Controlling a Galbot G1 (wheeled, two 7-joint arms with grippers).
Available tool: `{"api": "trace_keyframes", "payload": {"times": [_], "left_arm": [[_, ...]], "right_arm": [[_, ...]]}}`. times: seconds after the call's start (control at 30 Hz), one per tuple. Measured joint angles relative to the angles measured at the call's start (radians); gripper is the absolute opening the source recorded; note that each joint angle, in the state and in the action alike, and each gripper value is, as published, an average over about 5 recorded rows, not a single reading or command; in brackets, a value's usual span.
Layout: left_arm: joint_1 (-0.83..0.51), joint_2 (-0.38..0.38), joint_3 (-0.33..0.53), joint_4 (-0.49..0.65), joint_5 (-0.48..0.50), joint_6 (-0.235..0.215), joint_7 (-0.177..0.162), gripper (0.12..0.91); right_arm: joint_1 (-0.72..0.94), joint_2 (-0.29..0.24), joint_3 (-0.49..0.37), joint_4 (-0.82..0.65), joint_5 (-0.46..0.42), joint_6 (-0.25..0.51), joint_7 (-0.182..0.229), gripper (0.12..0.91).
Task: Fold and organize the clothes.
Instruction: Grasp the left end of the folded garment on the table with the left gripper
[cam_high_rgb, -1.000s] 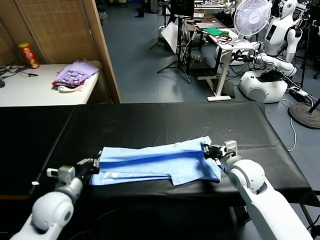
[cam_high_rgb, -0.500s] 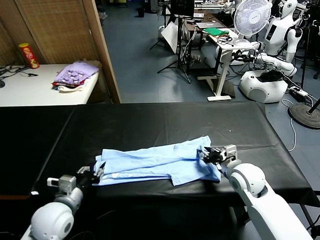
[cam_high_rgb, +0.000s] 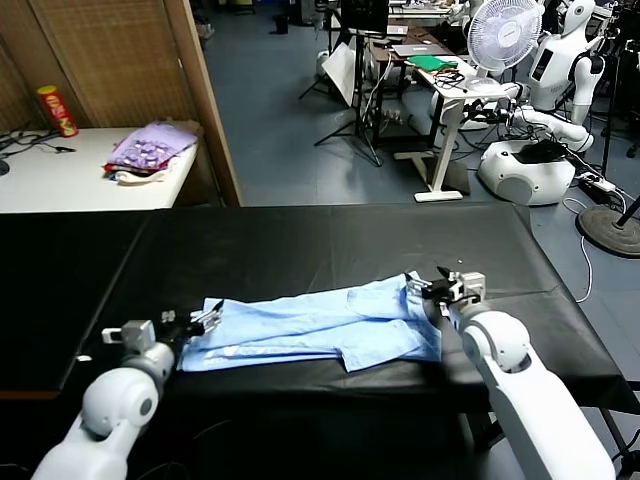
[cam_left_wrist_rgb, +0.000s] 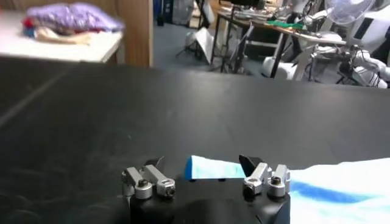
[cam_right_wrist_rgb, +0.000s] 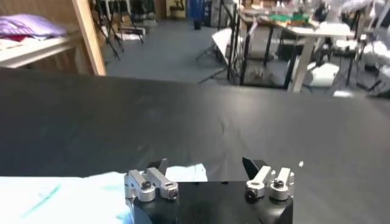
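Observation:
The clothes, one pale light-blue T-shirt (cam_high_rgb: 320, 320), lie folded into a long wrinkled strip across the front of the black table (cam_high_rgb: 330, 240). My left gripper (cam_high_rgb: 207, 317) is open at the strip's left end. In the left wrist view, a corner of the shirt (cam_left_wrist_rgb: 210, 169) lies on the table between the spread fingers of the left gripper (cam_left_wrist_rgb: 203, 164), untouched. My right gripper (cam_high_rgb: 432, 289) is open at the strip's right end. In the right wrist view, the right gripper (cam_right_wrist_rgb: 205, 165) has a bit of shirt edge (cam_right_wrist_rgb: 183, 173) below its gap, and nothing is held.
A white side table (cam_high_rgb: 60, 180) at far left holds a purple patterned cloth pile (cam_high_rgb: 152, 147) and a red can (cam_high_rgb: 58, 110). A wooden partition (cam_high_rgb: 120, 60) stands behind it. Beyond the black table are a fan (cam_high_rgb: 505, 35), desks and another white robot (cam_high_rgb: 545, 80).
Both grippers were shut on the shirt's two ends and have opened and let go. The shirt's ends have settled on the table. The right gripper has moved slightly away from me.

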Motion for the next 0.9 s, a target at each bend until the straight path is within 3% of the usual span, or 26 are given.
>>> {"api": "trace_keyframes", "payload": {"times": [0.13, 0.3, 0.37, 0.47, 0.53, 0.6, 0.77, 0.83, 0.9], "left_arm": [[-0.026, -0.008, 0.009, 0.049, -0.002, 0.002, 0.009, 0.702], [-0.024, -0.012, 0.004, 0.071, 0.004, -0.009, 0.012, 0.424], [-0.023, -0.016, 0.002, 0.078, 0.025, -0.026, 0.013, 0.323], [-0.025, -0.031, 0.005, 0.092, 0.092, -0.068, 0.010, 0.175], [-0.031, -0.044, 0.011, 0.104, 0.159, -0.106, 0.009, 0.125], [-0.039, -0.059, 0.018, 0.118, 0.228, -0.139, 0.007, 0.126], [-0.065, -0.087, 0.029, 0.145, 0.313, -0.160, 0.008, 0.128], [-0.073, -0.091, 0.029, 0.145, 0.319, -0.158, 0.011, 0.164], [-0.076, -0.088, 0.027, 0.142, 0.315, -0.156, 0.012, 0.250]], "right_arm": [[0.009, 0.025, -0.004, -0.024, 0.001, 0.000, 0.000, 0.606], [0.002, 0.051, -0.005, -0.027, -0.008, 0.029, 0.028, 0.371], [-0.004, 0.063, -0.008, -0.029, -0.026, 0.054, 0.054, 0.254], [-0.012, 0.085, -0.014, -0.037, -0.069, 0.104, 0.098, 0.148], [-0.016, 0.101, -0.016, -0.046, -0.094, 0.135, 0.121, 0.133], [-0.018, 0.115, -0.015, -0.054, -0.107, 0.154, 0.126, 0.134], [-0.035, 0.123, -0.008, -0.045, -0.104, 0.164, 0.093, 0.143], [-0.044, 0.117, -0.002, -0.030, -0.098, 0.162, 0.079, 0.205], [-0.055, 0.108, 0.004, -0.011, -0.089, 0.158, 0.071, 0.294]]}}
